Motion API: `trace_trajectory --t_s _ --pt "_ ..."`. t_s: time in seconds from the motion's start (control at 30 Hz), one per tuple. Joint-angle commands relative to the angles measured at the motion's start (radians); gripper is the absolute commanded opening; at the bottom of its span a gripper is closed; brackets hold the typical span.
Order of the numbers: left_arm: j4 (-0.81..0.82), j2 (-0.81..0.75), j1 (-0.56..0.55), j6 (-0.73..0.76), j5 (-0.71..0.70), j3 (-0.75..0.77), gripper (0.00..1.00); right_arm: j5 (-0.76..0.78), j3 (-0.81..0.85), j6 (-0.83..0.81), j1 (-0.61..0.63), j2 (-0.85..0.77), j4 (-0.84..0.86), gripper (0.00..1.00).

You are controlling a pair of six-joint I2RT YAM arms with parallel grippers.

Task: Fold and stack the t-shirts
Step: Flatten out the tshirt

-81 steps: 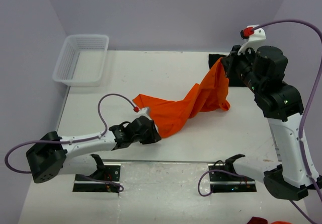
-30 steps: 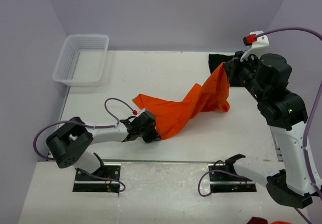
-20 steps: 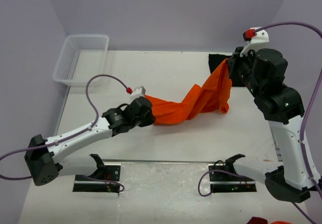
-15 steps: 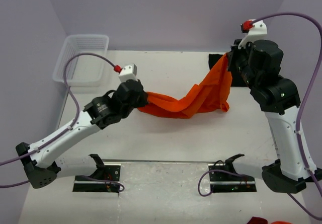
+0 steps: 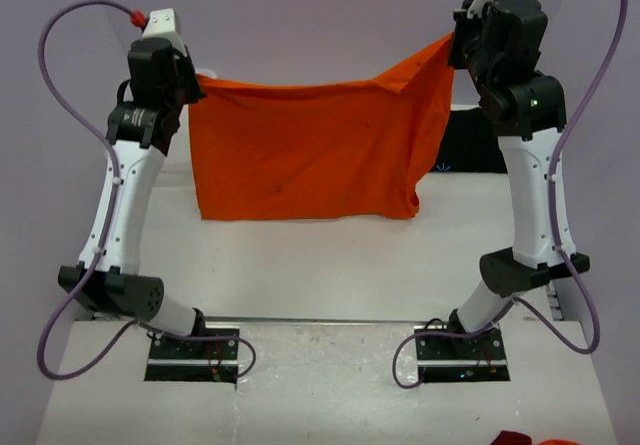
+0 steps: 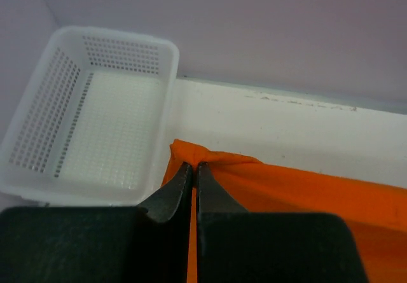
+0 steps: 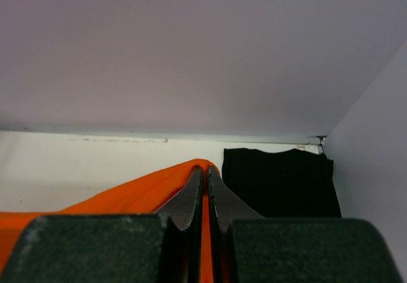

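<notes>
The orange t-shirt (image 5: 310, 145) hangs spread like a curtain between both raised arms, its lower hem just above the table. My left gripper (image 5: 196, 83) is shut on the shirt's top left corner (image 6: 191, 157). My right gripper (image 5: 450, 45) is shut on the top right corner (image 7: 202, 165), a little higher. In each wrist view the orange cloth is pinched between the closed fingers. The black t-shirt (image 5: 468, 143) lies flat at the table's far right corner, behind the orange one, also visible in the right wrist view (image 7: 276, 181).
A white mesh basket (image 6: 89, 137) sits at the far left of the table, hidden behind the left arm in the top view. The white table (image 5: 330, 265) extends below the hanging shirt. Purple walls enclose the back and sides.
Both arms have risen high. The left gripper lifted its corner from the table up and to the left, pulling the crumpled orange t-shirt out into a flat hanging sheet.
</notes>
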Motion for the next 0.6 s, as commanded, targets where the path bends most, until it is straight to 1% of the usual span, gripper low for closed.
trace_trajectory --t_s 0.0,0.03,0.13,0.17,0.23,0.27,0.33,0.37,0.43,0.47,0.5,0.57 --pt "0.098 0.117 0.063 0.126 0.244 0.151 0.00 -0.052 0.128 -0.040 -0.039 0.058 0.040 0.00" --pt "0.111 0.174 0.066 0.133 0.292 0.185 0.00 -0.056 0.133 -0.040 -0.040 0.064 0.058 0.00" --pt "0.140 0.263 0.068 0.170 0.356 0.305 0.00 -0.086 0.119 -0.058 -0.040 0.068 0.142 0.00" --pt "0.143 0.282 0.068 0.176 0.372 0.365 0.00 -0.092 0.135 -0.068 -0.042 0.073 0.155 0.00" --pt "0.143 0.326 0.068 0.183 0.409 0.422 0.00 -0.111 0.211 -0.075 -0.040 0.098 0.147 0.00" --pt "0.134 0.335 0.068 0.180 0.418 0.487 0.00 -0.120 0.221 -0.078 -0.040 0.095 0.152 0.00" --pt "0.100 0.337 0.068 0.170 0.447 0.534 0.00 -0.120 0.205 -0.080 -0.039 0.046 0.155 0.00" --pt "0.094 0.320 0.066 0.164 0.458 0.538 0.00 -0.126 0.196 -0.080 -0.037 0.020 0.149 0.00" --pt "0.108 0.230 0.068 0.146 0.495 0.499 0.00 -0.120 0.179 -0.086 -0.014 -0.062 0.135 0.00" --pt "0.121 0.149 0.068 0.128 0.518 0.409 0.00 -0.097 0.163 -0.103 0.013 -0.127 0.117 0.00" --pt "0.127 0.110 0.068 0.118 0.536 0.408 0.00 -0.097 0.150 -0.103 0.030 -0.161 0.117 0.00" --pt "0.125 0.029 0.068 0.108 0.562 0.326 0.00 -0.068 0.110 -0.120 0.065 -0.238 0.104 0.00"
